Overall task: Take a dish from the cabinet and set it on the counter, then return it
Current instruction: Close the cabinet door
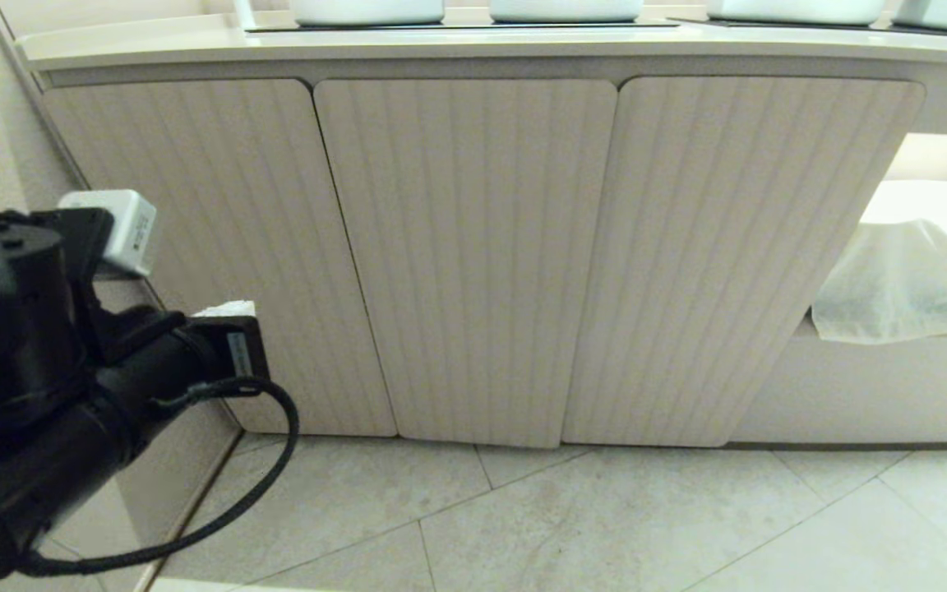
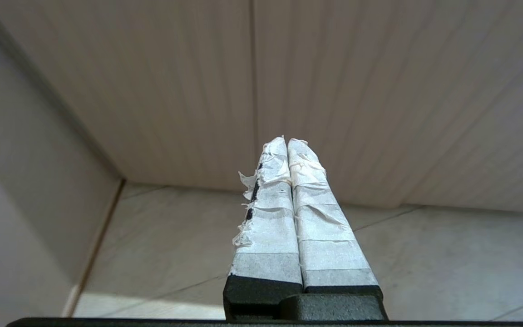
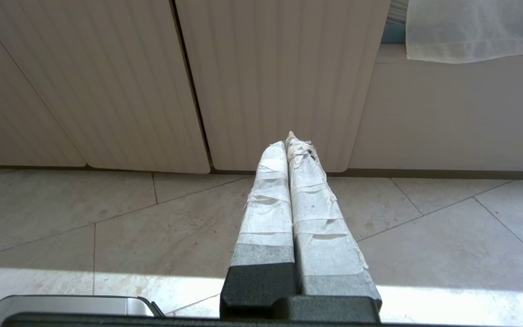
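Cabinet not quite closed, left arm lined up on the doors.

All three fluted doors of the cabinet point(image 1: 465, 255) sit not quite flush in the middle of the head view, tall axis upright, so the dish is nowhere to be seen, presumably behind them. The left gripper point(image 2: 287, 141), taped fingers pressed together and empty, points at the seam between two doors, probably ready to work a door edge open. The right gripper point(image 3: 288, 141), fingers together too, hangs low over the floor tiles point(image 3: 107, 213), idle. The counter point(image 1: 473, 43) runs along the top, still bare of any plate.
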Motion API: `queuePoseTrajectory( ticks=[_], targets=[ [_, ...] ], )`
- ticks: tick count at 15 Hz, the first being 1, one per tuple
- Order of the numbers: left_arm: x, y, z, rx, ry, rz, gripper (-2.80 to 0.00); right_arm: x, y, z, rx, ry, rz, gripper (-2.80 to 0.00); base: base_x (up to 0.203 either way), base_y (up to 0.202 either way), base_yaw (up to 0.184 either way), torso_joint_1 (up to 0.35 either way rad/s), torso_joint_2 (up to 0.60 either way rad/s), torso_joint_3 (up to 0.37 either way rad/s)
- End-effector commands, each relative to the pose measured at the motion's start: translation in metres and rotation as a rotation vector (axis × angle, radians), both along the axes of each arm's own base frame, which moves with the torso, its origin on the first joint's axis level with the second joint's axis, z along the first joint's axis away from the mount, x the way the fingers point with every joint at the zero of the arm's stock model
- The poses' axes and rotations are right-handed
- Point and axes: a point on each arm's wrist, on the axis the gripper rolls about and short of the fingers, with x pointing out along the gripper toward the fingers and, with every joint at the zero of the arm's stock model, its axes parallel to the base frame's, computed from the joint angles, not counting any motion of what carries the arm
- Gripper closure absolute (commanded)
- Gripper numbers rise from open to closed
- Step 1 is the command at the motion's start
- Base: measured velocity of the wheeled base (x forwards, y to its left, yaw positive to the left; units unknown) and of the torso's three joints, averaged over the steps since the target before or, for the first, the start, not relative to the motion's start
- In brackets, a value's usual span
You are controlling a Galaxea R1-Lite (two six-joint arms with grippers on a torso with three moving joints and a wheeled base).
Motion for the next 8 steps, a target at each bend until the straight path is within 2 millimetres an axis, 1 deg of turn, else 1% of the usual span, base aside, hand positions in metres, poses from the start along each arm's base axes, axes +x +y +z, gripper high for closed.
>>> queuePoseTrajectory(
  ticks=[1, 5, 7, 8],
  targets=[
    [-0.016, 0.01, -0.013, 0.019, 0.02, -0.005, 0.0, 0.0, 0.0, 0.0, 0.0, -0.001, 0.0, 0.0, 0.0, 0.0, 0.0, 0.0, 0.0, 0.0],
    [-0.051, 0.039, -0.037, 0.049, 0.035, -0.008, 0.0, 0.0, 0.0, 0.0, 0.0, -0.001, 0.0, 0.0, 0.0, 0.0, 0.0, 0.0, 0.0, 0.0],
    [-0.057, 0.058, -0.046, 0.048, 0.046, 0.032, 0.0, 0.0, 0.0, 0.0, 0.0, -0.001, 0.0, 0.0, 0.0, 0.0, 0.0, 0.0, 0.0, 0.0],
    [-0.06, 0.068, -0.047, 0.038, 0.04, 0.05, 0.0, 0.0, 0.0, 0.0, 0.0, -0.001, 0.0, 0.0, 0.0, 0.0, 0.0, 0.0, 0.0, 0.0]
  ],
)
